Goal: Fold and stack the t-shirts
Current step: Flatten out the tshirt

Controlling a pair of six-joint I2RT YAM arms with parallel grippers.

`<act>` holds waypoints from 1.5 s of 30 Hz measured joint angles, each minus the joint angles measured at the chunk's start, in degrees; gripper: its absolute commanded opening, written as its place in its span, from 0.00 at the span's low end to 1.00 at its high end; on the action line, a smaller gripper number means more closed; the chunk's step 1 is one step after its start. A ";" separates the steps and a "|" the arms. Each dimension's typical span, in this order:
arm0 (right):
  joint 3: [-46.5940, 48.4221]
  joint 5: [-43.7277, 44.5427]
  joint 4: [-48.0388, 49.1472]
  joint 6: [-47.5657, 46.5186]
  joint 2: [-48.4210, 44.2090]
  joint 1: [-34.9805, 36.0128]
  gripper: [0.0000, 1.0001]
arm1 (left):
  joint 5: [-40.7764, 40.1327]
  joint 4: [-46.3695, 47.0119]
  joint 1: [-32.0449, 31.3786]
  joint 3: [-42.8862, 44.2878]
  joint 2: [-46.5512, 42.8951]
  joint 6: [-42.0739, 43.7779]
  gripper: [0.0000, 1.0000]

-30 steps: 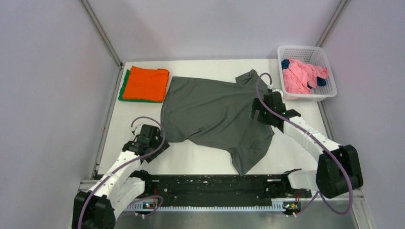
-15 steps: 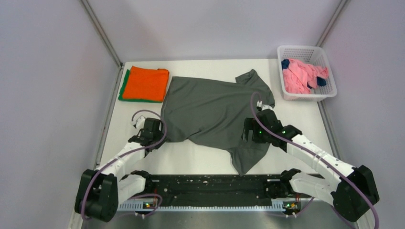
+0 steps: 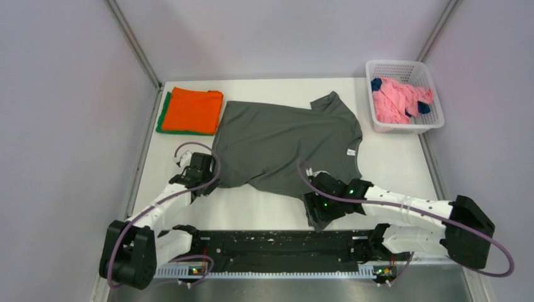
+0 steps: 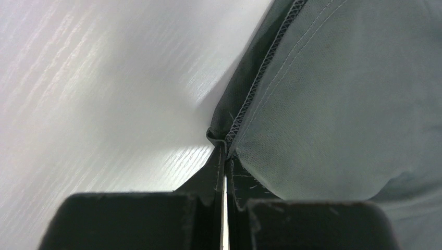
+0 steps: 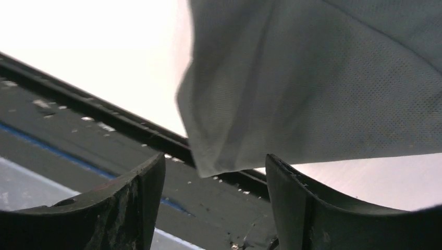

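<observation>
From overhead, the dark olive-grey t-shirt is lying spread flat on the white table, left of the white basket and nearer the arms than it. Far to the basket's left, an orange t-shirt is sitting folded on a green t-shirt, just beside the grey one's far-left edge. Inside the basket, a pink t-shirt is lying crumpled with a navy blue t-shirt peeking out around it. The left gripper is sitting at the grey tee's corner farthest from the basket, and the right gripper is down at the near sleeve, left of the basket and well apart from it.

On the left wrist camera, the left gripper is clamped tight, pinching the stitched hem corner of the grey tee, with bare table beside it.

On the right wrist camera, the right gripper is standing spread wide, grasping nothing. The grey sleeve's corner is hanging between its fingers, touching neither that I can see, above the black base rail.
</observation>
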 measured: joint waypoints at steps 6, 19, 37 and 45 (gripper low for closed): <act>-1.40 3.37 0.94 1.51 8.57 0.70 0.30 | -0.31 -4.70 0.02 0.13 -7.50 0.02 0.00; 1.62 14.03 -18.71 11.80 -4.74 -1.77 0.00 | -4.22 -17.09 1.01 5.99 -10.58 -0.02 0.00; 5.97 11.72 -26.23 7.96 -2.23 -3.06 0.98 | -0.44 -20.31 3.78 11.69 0.31 4.48 0.97; 6.29 17.07 -21.29 7.23 -7.39 -3.19 0.99 | 1.75 -21.44 3.78 7.15 -16.17 4.76 0.99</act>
